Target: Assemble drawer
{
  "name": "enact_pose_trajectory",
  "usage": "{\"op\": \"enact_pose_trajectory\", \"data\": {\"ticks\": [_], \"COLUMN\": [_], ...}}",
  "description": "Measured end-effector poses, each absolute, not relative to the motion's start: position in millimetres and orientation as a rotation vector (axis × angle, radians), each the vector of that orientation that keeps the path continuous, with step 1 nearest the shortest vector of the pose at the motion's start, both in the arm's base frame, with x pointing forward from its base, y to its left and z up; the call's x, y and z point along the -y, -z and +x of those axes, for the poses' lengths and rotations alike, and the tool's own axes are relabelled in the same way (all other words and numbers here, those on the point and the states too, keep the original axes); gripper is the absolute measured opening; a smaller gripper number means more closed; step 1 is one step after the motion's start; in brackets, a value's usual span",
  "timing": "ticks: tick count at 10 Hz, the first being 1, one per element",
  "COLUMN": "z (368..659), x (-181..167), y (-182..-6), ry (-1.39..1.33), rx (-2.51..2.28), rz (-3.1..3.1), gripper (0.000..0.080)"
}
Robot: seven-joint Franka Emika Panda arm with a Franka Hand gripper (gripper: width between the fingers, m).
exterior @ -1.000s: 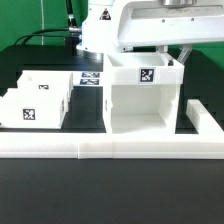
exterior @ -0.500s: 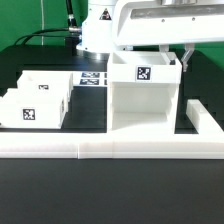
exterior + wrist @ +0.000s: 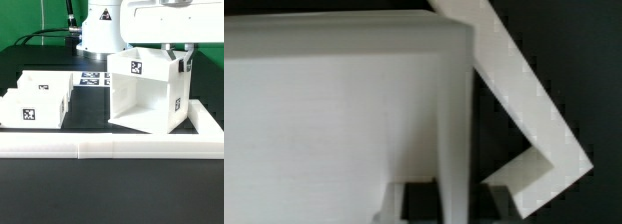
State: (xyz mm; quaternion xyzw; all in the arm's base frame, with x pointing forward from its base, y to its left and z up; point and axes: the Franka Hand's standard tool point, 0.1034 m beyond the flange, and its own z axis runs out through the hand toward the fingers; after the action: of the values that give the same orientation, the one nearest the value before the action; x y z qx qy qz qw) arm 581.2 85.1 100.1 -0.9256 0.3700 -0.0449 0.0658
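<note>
The large white drawer housing (image 3: 148, 98) stands right of centre in the exterior view, upright and turned, its open side facing the front left. My gripper (image 3: 184, 58) is shut on the housing's upper wall on the exterior view's right. In the wrist view the housing wall (image 3: 452, 110) runs between my two dark fingers, with the gripper (image 3: 457, 205) closed on it. Two smaller tagged trays (image 3: 50, 88) (image 3: 27, 108) sit on the exterior view's left, apart from the housing.
The long low white border wall (image 3: 100, 148) runs along the front and turns back at the exterior view's right (image 3: 208, 122); it also shows in the wrist view (image 3: 509, 90). The marker board (image 3: 92, 78) lies behind the trays. The robot base (image 3: 100, 30) stands at the back.
The housing stood square before; now it is turned, shifted slightly toward the exterior view's right, with my gripper still on its wall. The trays have not moved.
</note>
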Motion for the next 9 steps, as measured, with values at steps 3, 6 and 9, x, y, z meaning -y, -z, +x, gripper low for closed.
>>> {"op": "enact_pose_trajectory", "data": {"ticks": [3, 6, 9], "z": [583, 579, 593], "x": [-91, -89, -86], "y": [-103.5, -100.9, -97.7], "ry": [0.120, 0.082, 0.016], "rx": [-1.312, -1.638, -1.915], "rz": [-2.678, -2.461, -2.247], "gripper": [0.0039, 0.0039, 0.0041]}}
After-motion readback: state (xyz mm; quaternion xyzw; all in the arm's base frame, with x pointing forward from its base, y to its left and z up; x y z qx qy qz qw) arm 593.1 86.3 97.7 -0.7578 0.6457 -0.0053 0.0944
